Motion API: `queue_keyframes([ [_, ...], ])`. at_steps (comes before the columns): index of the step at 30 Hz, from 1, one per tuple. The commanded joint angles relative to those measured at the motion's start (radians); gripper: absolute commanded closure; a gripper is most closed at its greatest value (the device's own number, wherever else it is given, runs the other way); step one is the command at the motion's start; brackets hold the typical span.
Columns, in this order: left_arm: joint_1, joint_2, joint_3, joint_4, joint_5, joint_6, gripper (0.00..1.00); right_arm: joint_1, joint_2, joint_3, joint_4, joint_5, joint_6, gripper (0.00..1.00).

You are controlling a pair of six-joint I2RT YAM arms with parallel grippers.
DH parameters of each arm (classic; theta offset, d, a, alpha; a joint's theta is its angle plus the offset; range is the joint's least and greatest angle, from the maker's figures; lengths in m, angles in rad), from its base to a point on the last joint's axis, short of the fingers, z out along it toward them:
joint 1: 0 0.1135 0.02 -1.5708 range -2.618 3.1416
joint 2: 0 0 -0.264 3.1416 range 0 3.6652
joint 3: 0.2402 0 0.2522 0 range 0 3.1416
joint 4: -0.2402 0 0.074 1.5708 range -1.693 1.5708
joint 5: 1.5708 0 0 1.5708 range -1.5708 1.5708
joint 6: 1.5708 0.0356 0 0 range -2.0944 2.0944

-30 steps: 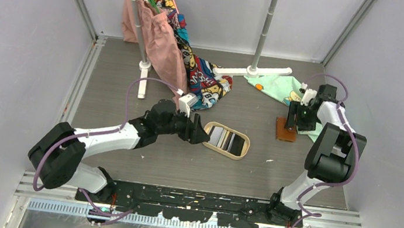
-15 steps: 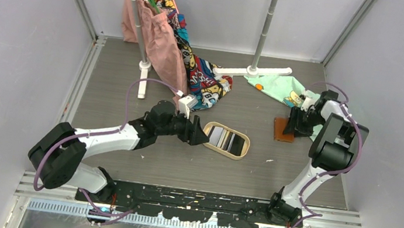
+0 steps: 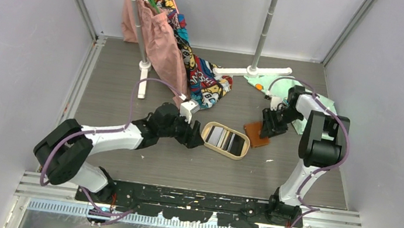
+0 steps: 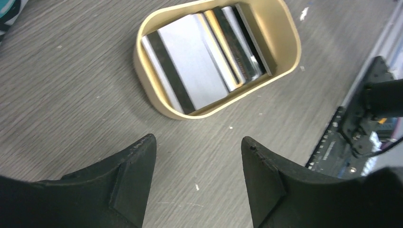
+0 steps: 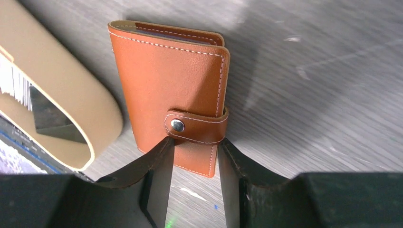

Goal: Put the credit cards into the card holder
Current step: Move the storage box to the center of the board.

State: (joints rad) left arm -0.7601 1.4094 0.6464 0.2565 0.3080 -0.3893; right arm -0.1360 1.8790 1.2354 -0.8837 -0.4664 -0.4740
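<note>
The card holder, a tan-brown leather wallet snapped shut, lies flat on the table just right of the oval wooden tray. It fills the middle of the right wrist view. My right gripper is over its right edge, jaws a little apart: one fingertip overlaps the leather below the snap tab and the other sits at the open edge. Several credit cards, grey and white with black stripes, lie in the tray. My left gripper is open and empty just left of the tray.
A garment rack with white poles and feet stands at the back. Pink cloth and patterned cloth hang from it down to the table. A mint-green cloth lies behind the right arm. The tray rim shows in the right wrist view.
My right gripper has moved left and nearer with the card holder under it, sliding the holder from the right side to beside the tray. The left gripper barely shifted.
</note>
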Motion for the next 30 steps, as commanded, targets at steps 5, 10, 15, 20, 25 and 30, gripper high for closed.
queue_keyframes([
  [5, -0.005, 0.137, 0.131, -0.045, -0.154, 0.027, 0.36, 0.073, -0.069, -0.021, -0.052, -0.041, -0.056, 0.54],
  [10, -0.005, 0.225, 0.220, -0.113, -0.226, -0.004, 0.43, 0.078, -0.071, -0.022, -0.055, -0.041, -0.057, 0.54],
  [15, -0.009, 0.282, 0.277, -0.148, -0.239, -0.073, 0.59, 0.083, -0.080, -0.022, -0.055, -0.044, -0.057, 0.54],
  [20, -0.037, 0.330, 0.330, -0.196, -0.298, -0.136, 0.69, 0.090, -0.089, -0.023, -0.052, -0.046, -0.057, 0.54],
  [25, -0.058, 0.338, 0.352, -0.249, -0.391, -0.157, 0.87, 0.098, -0.092, -0.025, -0.051, -0.050, -0.054, 0.54],
  [30, -0.058, 0.270, 0.296, -0.286, -0.539, -0.169, 1.00, 0.120, -0.090, -0.027, -0.050, -0.052, -0.051, 0.54],
])
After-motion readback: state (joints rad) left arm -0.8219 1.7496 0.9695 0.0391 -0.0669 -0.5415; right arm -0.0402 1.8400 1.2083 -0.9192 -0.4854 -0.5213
